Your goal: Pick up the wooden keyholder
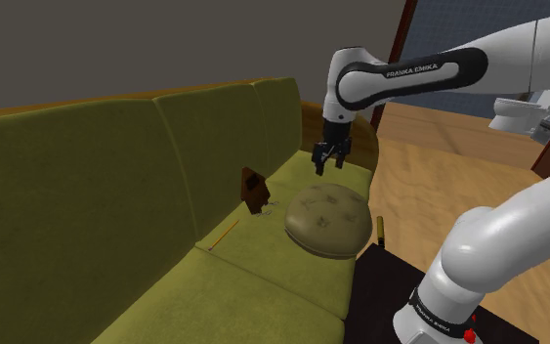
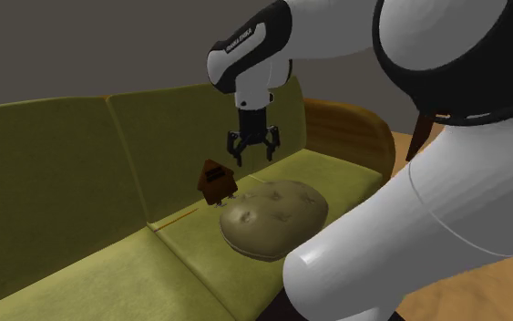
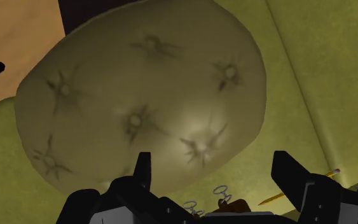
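Currently the claw (image 1: 329, 156) (image 2: 252, 150) (image 3: 214, 168) hangs in the air above the sofa seat, pointing down, fingers spread wide w/ nothing between them, so it's released and empty. The keyholder (image 1: 254, 190) (image 2: 215, 181) (image 3: 231, 207), a small dark-brown wooden piece, stands on the seat right at the backrest, lower than the claw and off to the claw's left in the shoulder view and in the second exterior view. It is well apart from the fingertips, no contact. In the wrist view just a bit of its brown body and a couple of metal rings (image 3: 220, 189) peek out close to the claw's base, between the two fingers, the rest hidden by the claw itself. Directly under the claw lies a round olive-tan tufted cushion (image 1: 329, 220) (image 2: 272, 214) (image 3: 145, 95), w/ the keyholder just beside its edge on the backrest side; can't tell if they touch. A thin yellow pencil (image 1: 226, 235) (image 3: 298, 186) lies on the seat past the keyholder, farther from the claw than the cushion is. All of it sits on an olive-green sofa (image 1: 87, 186) (image 2: 63, 155) (image 3: 336, 76) w/ a brown wooden armrest (image 2: 345, 123) beyond the claw, approx. level w/ it in the second exterior view.
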Motion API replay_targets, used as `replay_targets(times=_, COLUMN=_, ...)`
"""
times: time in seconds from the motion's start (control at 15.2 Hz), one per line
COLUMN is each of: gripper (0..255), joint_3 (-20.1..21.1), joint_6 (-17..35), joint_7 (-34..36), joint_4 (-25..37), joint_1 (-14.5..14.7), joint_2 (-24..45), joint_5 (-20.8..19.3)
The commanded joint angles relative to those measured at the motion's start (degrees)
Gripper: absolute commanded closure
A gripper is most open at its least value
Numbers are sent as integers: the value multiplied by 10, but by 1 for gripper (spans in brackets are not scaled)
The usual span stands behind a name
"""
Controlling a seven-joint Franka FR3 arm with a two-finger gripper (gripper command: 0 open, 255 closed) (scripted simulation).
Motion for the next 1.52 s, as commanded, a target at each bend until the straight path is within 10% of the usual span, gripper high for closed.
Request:
replay_targets(times=0.0, gripper=0, joint_3=-2, joint_6=36, joint_7=2, joint_4=4, joint_1=-2, joint_2=39, joint_5=1)
replay_targets(times=1.45, gripper=0, joint_3=-10, joint_6=266, joint_7=10, joint_4=234, joint_1=-13, joint_2=490, joint_5=23)
